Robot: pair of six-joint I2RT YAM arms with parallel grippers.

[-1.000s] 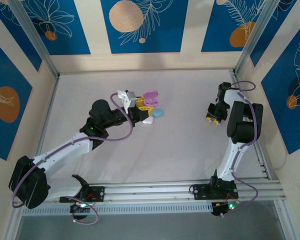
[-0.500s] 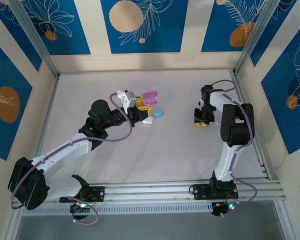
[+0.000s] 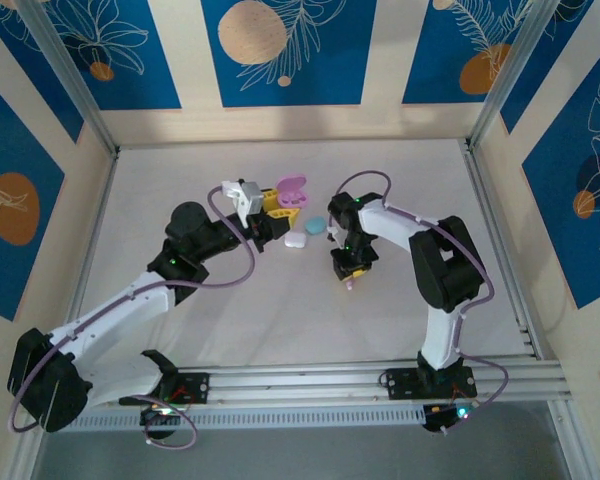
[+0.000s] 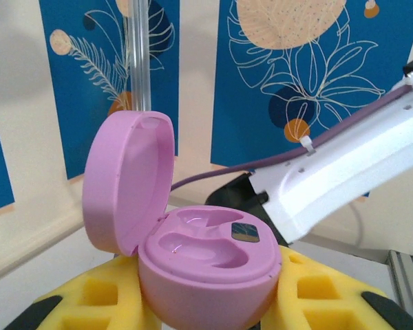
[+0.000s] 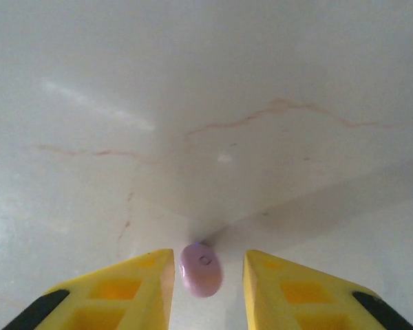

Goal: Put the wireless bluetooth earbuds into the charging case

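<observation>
Swung inward, my right gripper (image 5: 208, 257) carries pink earbud (image 5: 201, 271); left gripper (image 4: 205, 306) clamps open charging case (image 4: 199, 265). Next: bring it to the case, seat it.

A lilac earbud (image 5: 202, 270) sits between the parted yellow fingers (image 5: 134, 282) of the right gripper (image 5: 208, 253), low in the frame over a pale, glossy table (image 5: 193, 62). The bud lies close to the finger on its left, with a wider strip of table showing on its right. A small dark dot marks its face. Above the bud, thin reddish streaks (image 5: 282, 110) cross the surface. A soft grey shadow (image 5: 316, 213) fans out from the bud toward the right edge.
</observation>
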